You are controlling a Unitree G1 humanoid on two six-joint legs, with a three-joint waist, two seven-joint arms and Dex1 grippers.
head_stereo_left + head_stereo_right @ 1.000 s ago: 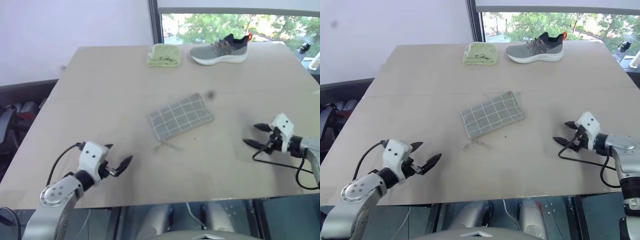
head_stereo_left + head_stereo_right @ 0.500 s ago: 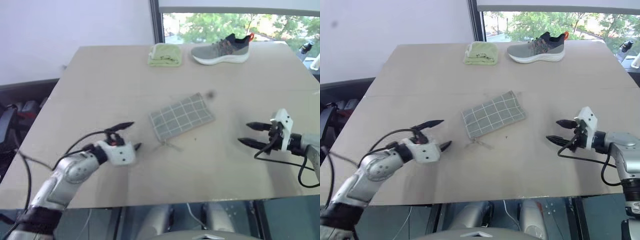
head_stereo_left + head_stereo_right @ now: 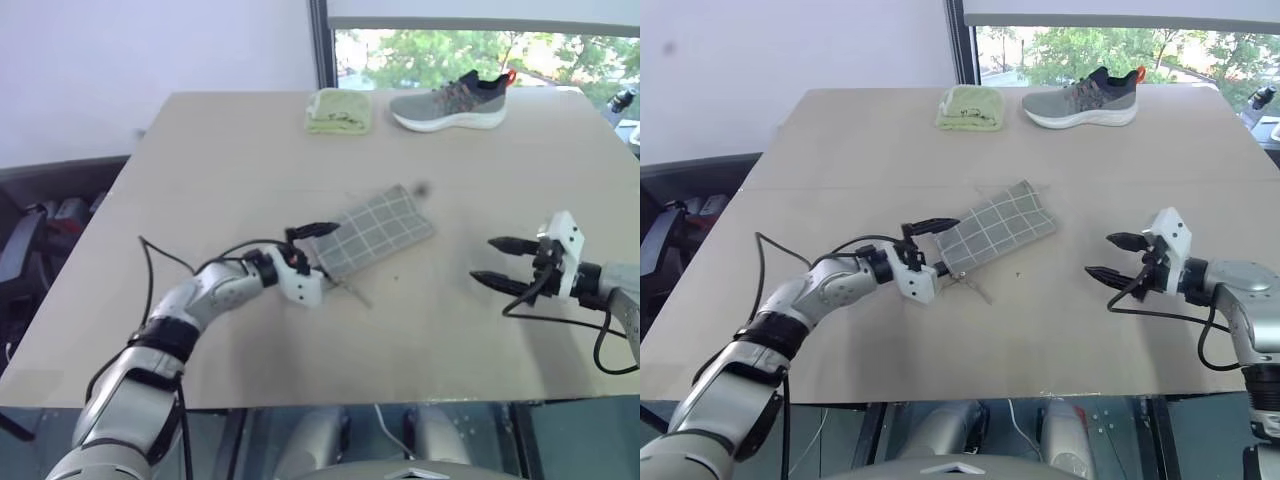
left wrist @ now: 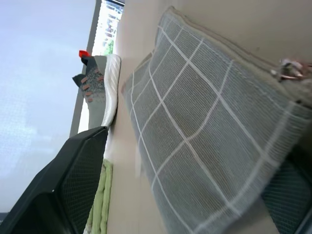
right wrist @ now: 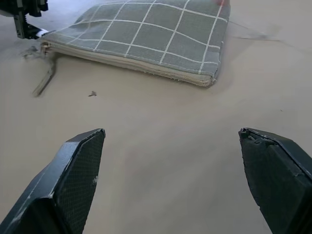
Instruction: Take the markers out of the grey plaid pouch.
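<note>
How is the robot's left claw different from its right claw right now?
The left gripper is at the near end of the grey plaid pouch, one finger above it; the right gripper hangs over bare table, apart from the pouch. They point opposite ways, toward each other. Both are open and empty.

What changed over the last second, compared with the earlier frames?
The left end effector swung from the table's near left edge across to the near end of the flat grey plaid fabric pouch, open, one finger above that end, gripping nothing yet. The right end effector shifted slightly, still open. Pouch, grey sneaker and folded yellow-green cloth unmoved.
</note>
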